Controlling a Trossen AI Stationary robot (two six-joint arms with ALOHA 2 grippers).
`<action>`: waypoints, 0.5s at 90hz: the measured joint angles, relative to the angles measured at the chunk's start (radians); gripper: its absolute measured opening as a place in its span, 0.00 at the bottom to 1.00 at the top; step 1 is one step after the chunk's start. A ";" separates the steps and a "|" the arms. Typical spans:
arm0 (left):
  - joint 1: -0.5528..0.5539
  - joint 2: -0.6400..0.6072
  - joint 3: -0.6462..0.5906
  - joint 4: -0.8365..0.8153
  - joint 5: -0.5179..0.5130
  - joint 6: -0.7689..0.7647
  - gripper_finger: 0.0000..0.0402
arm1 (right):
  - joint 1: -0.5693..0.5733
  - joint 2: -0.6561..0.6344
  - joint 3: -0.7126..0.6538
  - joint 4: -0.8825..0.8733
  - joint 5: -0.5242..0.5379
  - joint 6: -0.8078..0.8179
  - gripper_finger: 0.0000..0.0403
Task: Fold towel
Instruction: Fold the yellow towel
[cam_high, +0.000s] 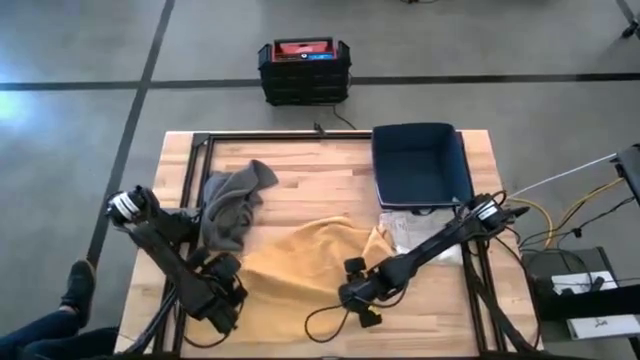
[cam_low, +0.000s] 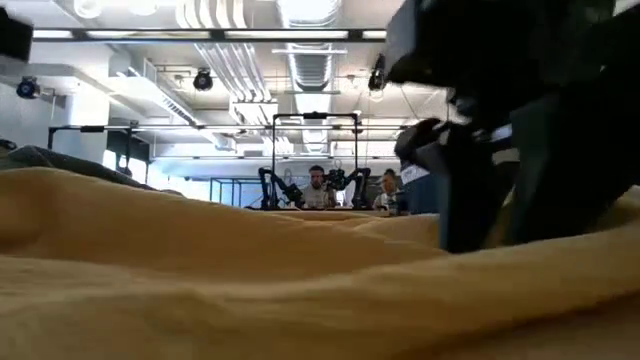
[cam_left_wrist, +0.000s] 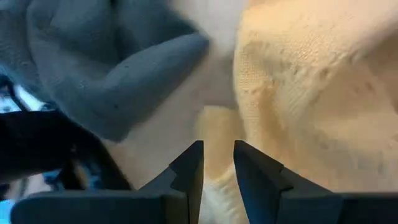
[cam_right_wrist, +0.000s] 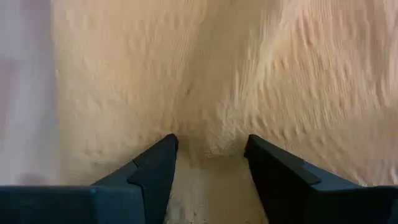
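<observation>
A yellow towel (cam_high: 300, 262) lies crumpled on the wooden table's middle, toward the near edge. My left gripper (cam_high: 226, 284) sits at its left edge, partly open above a narrow strip of the yellow cloth (cam_left_wrist: 217, 134). My right gripper (cam_high: 356, 288) is low at the towel's right near edge and is open. Its fingers (cam_right_wrist: 155, 165) stand on either side of a raised ridge of the towel (cam_right_wrist: 208, 134). In the low view the towel (cam_low: 200, 270) fills the foreground and the right arm (cam_low: 500, 190) comes down onto it. My left gripper has a narrow tongue of the yellow towel's left edge (cam_left_wrist: 219, 155) showing between its two parted fingers, not pinched, low over the table. One layer or several, I cannot tell. The rest of the towel lies slack on the table. My right gripper: whether its open fingers touch the towel ridge cannot be told.
A grey towel (cam_high: 235, 205) lies bunched just beyond my left gripper, also seen as the grey cloth (cam_left_wrist: 106, 68) close by. A dark blue bin (cam_high: 420, 165) stands at the far right, with a clear plastic bag (cam_high: 408, 235) in front of it. A black cable (cam_high: 325, 318) loops near the front edge.
</observation>
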 joint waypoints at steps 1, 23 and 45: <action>-0.001 -0.005 0.006 0.011 -0.010 0.004 0.19 | 0.000 -0.007 0.004 0.003 0.000 0.000 0.45; -0.023 -0.079 -0.031 0.582 -0.099 0.338 0.19 | -0.018 0.003 0.045 0.220 0.056 -0.023 0.45; -0.022 0.021 -0.110 0.573 0.111 0.328 0.19 | -0.025 0.155 0.049 0.318 0.069 0.037 0.45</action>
